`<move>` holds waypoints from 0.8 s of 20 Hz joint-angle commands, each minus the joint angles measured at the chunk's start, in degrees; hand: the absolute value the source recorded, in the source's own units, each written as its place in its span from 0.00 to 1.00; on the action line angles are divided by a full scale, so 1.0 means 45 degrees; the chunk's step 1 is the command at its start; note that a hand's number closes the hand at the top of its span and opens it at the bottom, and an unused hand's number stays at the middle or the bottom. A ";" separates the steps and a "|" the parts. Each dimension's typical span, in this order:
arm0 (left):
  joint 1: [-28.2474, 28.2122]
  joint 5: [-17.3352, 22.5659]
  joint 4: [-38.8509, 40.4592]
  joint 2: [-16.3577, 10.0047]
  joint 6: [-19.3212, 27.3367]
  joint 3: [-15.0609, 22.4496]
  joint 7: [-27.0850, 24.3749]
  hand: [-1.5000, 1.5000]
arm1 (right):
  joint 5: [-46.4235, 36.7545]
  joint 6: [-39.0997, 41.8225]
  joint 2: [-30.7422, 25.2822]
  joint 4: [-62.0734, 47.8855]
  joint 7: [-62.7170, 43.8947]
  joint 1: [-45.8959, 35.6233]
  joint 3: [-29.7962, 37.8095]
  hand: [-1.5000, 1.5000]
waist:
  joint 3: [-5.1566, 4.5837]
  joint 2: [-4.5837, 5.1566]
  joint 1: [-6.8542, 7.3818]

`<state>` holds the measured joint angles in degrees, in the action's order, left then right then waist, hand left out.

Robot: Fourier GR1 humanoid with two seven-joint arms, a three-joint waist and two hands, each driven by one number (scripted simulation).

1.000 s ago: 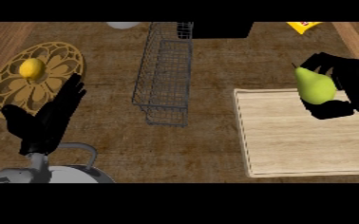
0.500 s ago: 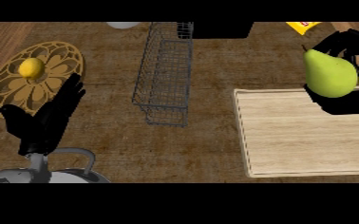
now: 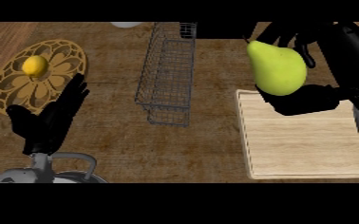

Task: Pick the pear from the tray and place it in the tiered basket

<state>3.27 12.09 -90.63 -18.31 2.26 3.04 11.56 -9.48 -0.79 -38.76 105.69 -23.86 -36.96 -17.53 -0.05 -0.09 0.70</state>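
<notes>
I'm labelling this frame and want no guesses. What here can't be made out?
Head view:
- Basket: far end cut off at the top edge; tiers cannot be told apart.
- White thing: only a sliver shows at the top edge.
- Grey metal thing: cut off by the lower edge.
- Right hand: partly hidden behind the pear.
- Tray: right side cut off by the edge.

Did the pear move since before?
Yes. The pear, held in the right robot hand, went left along the tray's far edge, toward the tiered basket.
</notes>
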 commanded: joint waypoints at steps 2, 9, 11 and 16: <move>0.0338 0.0047 -0.0410 -0.0360 -0.0239 -0.0460 0.0582 0.50 | -0.1192 0.0179 0.2163 -0.1445 -0.1299 -0.1812 -0.1015 1.00 | 0.0001 0.0029 0.0055; 0.0047 -0.0031 0.0222 0.0165 -0.0636 -0.0506 -0.0171 0.50 | -0.2356 0.0734 0.4692 -0.2831 -0.3402 -0.4075 -0.1253 1.00 | -0.0001 0.0016 -0.0006; -0.0228 -0.0402 0.0460 0.0676 -0.0298 -0.0254 -0.0539 0.50 | -0.3032 0.0688 0.5208 -0.3402 -0.3330 -0.4080 -0.1649 1.00 | -0.0001 0.0018 -0.0022; -0.0577 -0.0287 -0.0494 0.0328 -0.0620 -0.0603 0.0151 0.50 | -0.3831 0.0602 0.6464 -0.4602 -0.3260 -0.4106 -0.1329 1.00 | 0.0005 0.0009 -0.0019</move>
<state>3.14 11.05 -90.89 -16.93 0.20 0.76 12.23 -23.54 1.90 -14.14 87.99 -37.44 -54.53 -23.44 -0.02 -0.01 0.62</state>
